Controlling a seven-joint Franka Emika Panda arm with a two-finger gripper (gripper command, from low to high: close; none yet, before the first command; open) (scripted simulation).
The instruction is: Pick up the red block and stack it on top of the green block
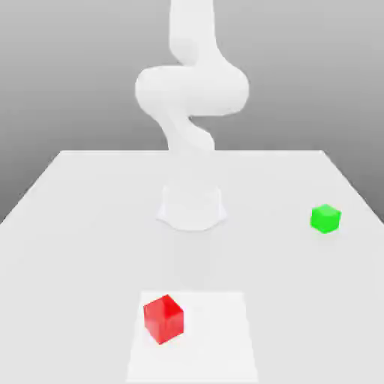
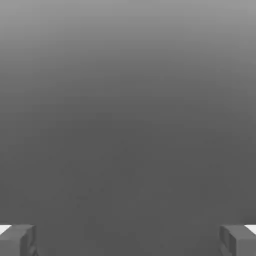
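red block [image 1: 164, 319] sits on the worktop [image 1: 75, 225] near the front edge, a bit to the exterior view's left of centre, inside a paler square patch [image 1: 217, 337]. it's turned so a corner faces the camera. nothing touching it.

arm base [image 1: 192, 206] is mid-worktop, behind the red block; the arm rises out of the top of the frame.

green block [image 1: 325, 218] is off to the exterior view's right, well apart from the red one, also on its own.

pincer [image 2: 128, 240]: spread wide, holding nothing. hand view shows only the two fingertips [image 2: 17, 240] at opposite edges and plain grey between, no block in sight.

handling, my read: rigid cube, probably light, glossy faces so could slip. you'd want to take it across two opposite flat faces, mid-height, wrist yawed to match its rotation, not across corners.
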